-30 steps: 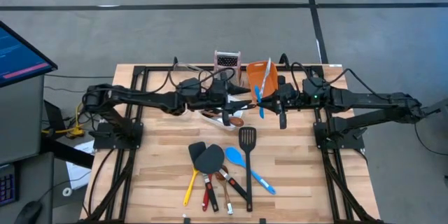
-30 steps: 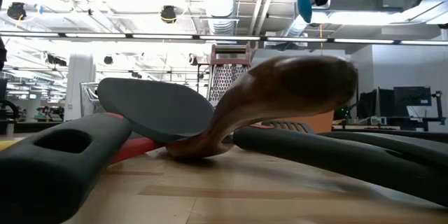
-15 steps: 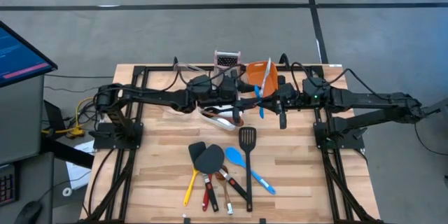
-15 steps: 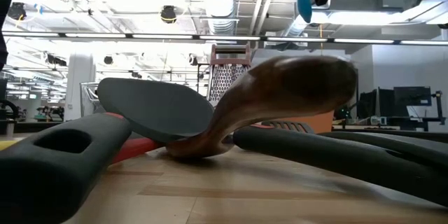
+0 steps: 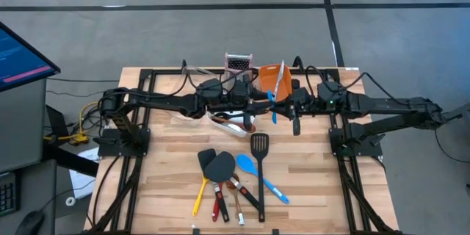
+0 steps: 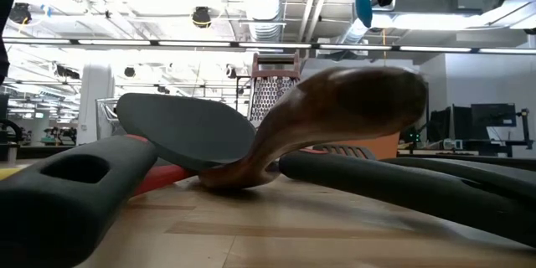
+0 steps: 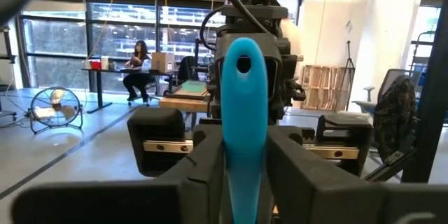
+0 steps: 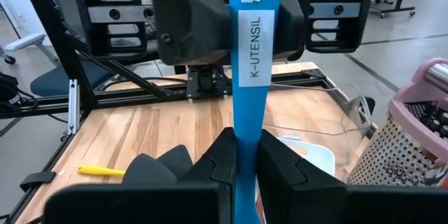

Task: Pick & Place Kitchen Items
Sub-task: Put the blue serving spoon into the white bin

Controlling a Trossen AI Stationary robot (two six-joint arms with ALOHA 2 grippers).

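A blue spoon (image 5: 273, 110) hangs in the air over the far middle of the table, between my two grippers. My left gripper (image 5: 263, 101) comes at it from the left and my right gripper (image 5: 279, 103) from the right. Both are shut on its handle. The handle's end with the hanging hole shows in the left wrist view (image 7: 243, 63). A label reading K-UTENSIL shows in the right wrist view (image 8: 253, 38). The bowl (image 6: 362, 4) points down. More utensils (image 5: 231, 176) lie flat near the front edge: black spatulas, a slotted turner, a blue spoon, and yellow-, red- and wood-handled tools. My left gripper pinches the blue spoon's handle (image 7: 245, 147) between its two fingers, a little below the hole end. The fingers come level from the table's left and lie across the handle. The spoon is lifted clear of the table. My right gripper pinches the same handle (image 8: 246, 143) between its two fingers, below the label. The fingers come level from the table's right and lie across the handle. The spoon stands roughly upright with its bowl hanging down.
An orange tub (image 5: 270, 79) and a steel grater with a pink top (image 5: 238, 64) stand at the far edge behind the grippers. A white tub (image 5: 224, 121) holding a utensil sits below my left arm. Bare wood lies between the tub and the front utensils.
My left gripper has gone toward the table's right edge, up to the blue spoon that my right gripper holds, and has then kept still. The spoon and my right gripper have stayed in place.
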